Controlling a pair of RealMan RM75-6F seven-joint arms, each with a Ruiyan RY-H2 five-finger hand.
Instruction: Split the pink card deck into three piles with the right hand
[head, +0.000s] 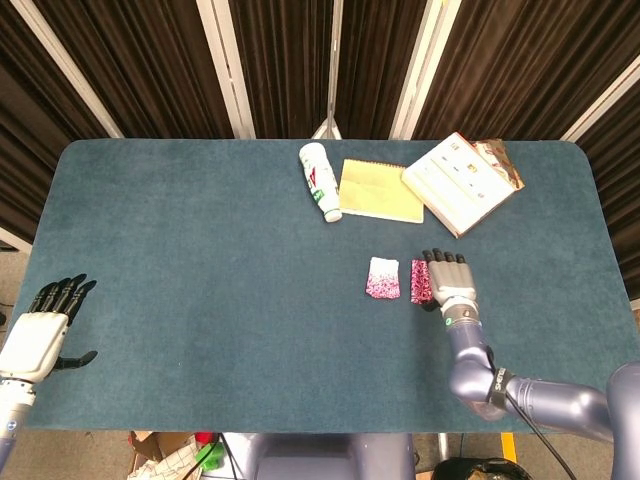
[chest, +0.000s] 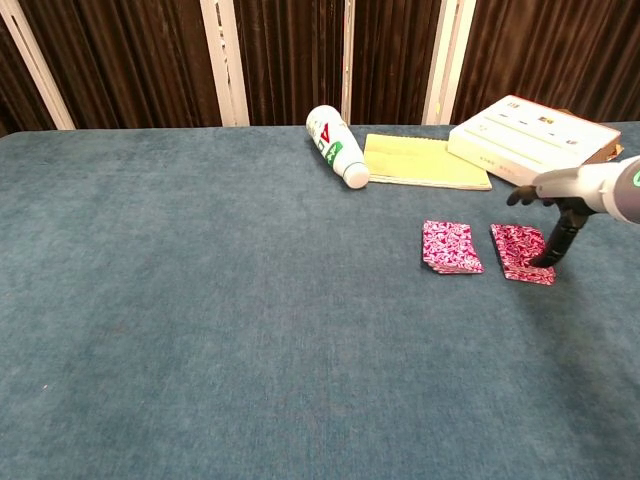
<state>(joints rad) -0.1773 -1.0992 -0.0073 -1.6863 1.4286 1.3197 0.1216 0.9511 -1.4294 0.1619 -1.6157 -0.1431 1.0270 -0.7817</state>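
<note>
On the blue table (head: 200, 250), two pink piles are lying side by side (chest: 451, 247) (chest: 521, 253). The right hand (head: 445, 280) is touching the second, probably not gripping. Sliding fingers could scatter the cards.

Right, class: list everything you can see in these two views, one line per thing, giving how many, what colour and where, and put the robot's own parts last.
card piles: two, pink patterned, side by side right of table centre; left pile, right pile under the right hand's fingers
bottle: one, white with a green and red label, lying on its side at the far middle
notepad: one, yellow, flat, right of the bottle
book: one, white cover, far right
table: one, blue-green cloth top
curtains: dark brown, behind the table
left hand: one, white and black, off the near left edge, fingers apart, holding nothing
right hand: one, grey and black, fingertips touching the right pile
</note>
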